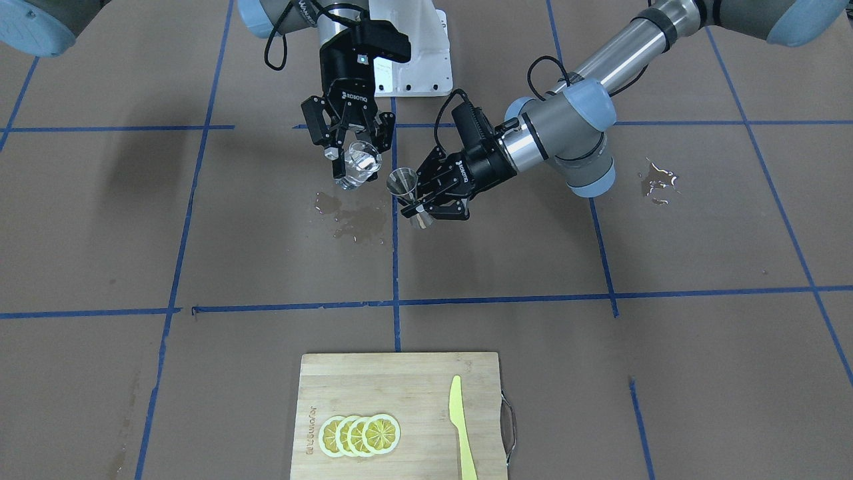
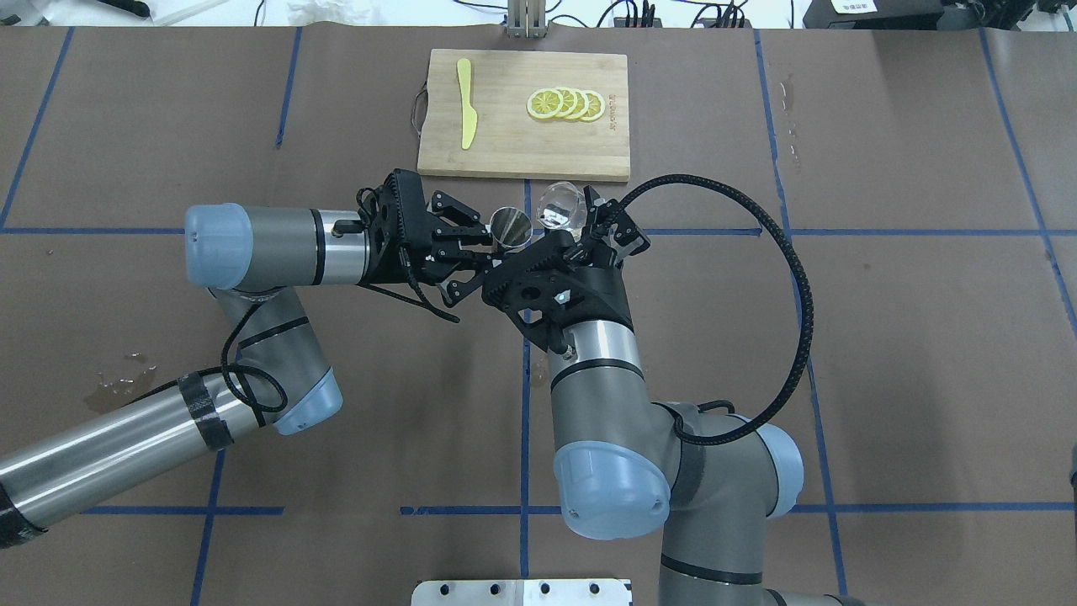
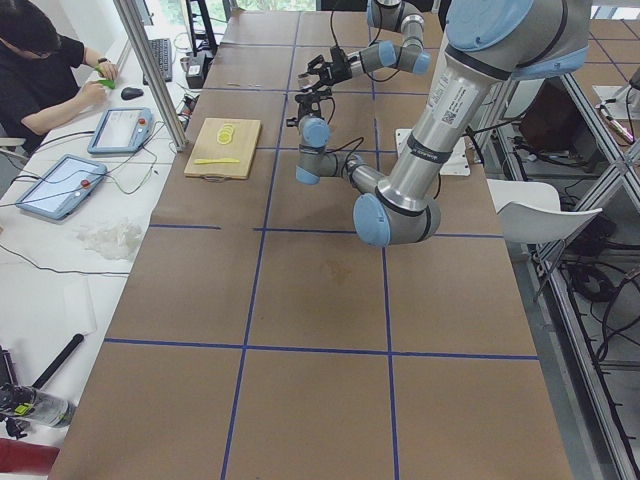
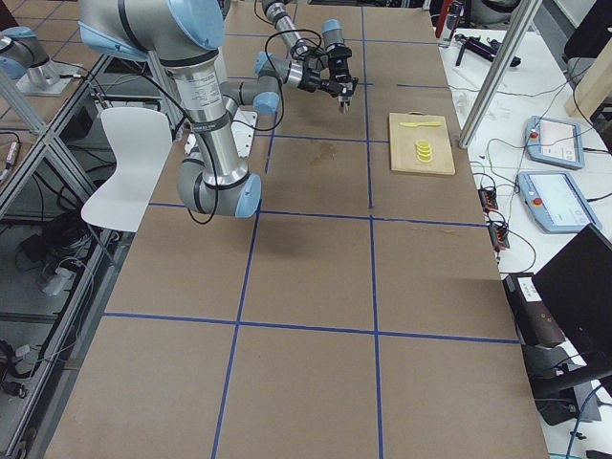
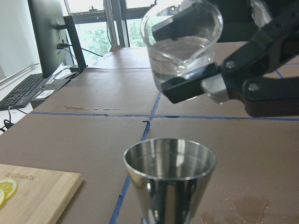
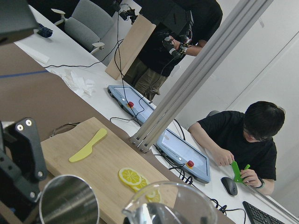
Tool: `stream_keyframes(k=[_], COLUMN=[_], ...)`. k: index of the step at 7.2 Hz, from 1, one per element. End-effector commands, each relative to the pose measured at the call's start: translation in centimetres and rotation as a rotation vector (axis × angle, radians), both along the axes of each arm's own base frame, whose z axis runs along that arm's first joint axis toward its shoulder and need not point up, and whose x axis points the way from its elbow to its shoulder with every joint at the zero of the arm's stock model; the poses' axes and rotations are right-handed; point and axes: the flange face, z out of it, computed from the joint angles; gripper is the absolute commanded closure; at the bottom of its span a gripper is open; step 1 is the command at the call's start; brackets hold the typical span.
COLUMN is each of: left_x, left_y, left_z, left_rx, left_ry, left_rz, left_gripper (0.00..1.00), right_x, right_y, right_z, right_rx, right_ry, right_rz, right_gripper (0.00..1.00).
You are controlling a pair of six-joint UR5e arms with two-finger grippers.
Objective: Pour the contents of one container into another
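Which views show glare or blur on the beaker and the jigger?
Left wrist view: the windows behind are overbright, and the steel jigger carries bright streaks. Right wrist view: the beaker at the bottom edge is soft, too near for focus. Front-facing view: white glare spots on the beaker's glass.

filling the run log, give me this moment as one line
left tool: shut on jigger, mouth up | right tool: shut on beaker, raised beside jigger, liquid inside | stream: none seen

bright, even light; soft shadows
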Motion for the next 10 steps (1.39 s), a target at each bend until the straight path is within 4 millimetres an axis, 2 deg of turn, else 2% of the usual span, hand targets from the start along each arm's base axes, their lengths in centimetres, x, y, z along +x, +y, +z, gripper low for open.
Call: stream_keyframes(k=[1,3,4,9,10], left_x=[0.0,0.0,0.0,-0.1,-0.1], left_y=[0.0,0.0,0.0,0.0,0.1], left_z=[0.0,0.0,0.0,0.0,0.1], left_rx=[0.0,0.0,0.0,0.001,0.001], left_ry=[0.0,0.0,0.0,0.001,0.001], left_rz=[0.0,0.0,0.0,0.0,0.0], left_gripper=[1.0,1.0,1.0,1.0,1.0], right_x=[-0.4,-0.8,-1.1,-1.5,-1.6], right_y=[0.1,0.0,-0.1,-0.3,-0.3], right_z=[-0.9,-1.3,-2.3,-1.8,-3.0], right_rx=[-0.007,-0.01,-0.019,-0.02,-0.025], right_ry=[0.035,0.066,0.117,0.217,0.249], right_rz=[-0.001,0.004,0.008,0.037,0.04], right_gripper=[1.0,1.0,1.0,1.0,1.0])
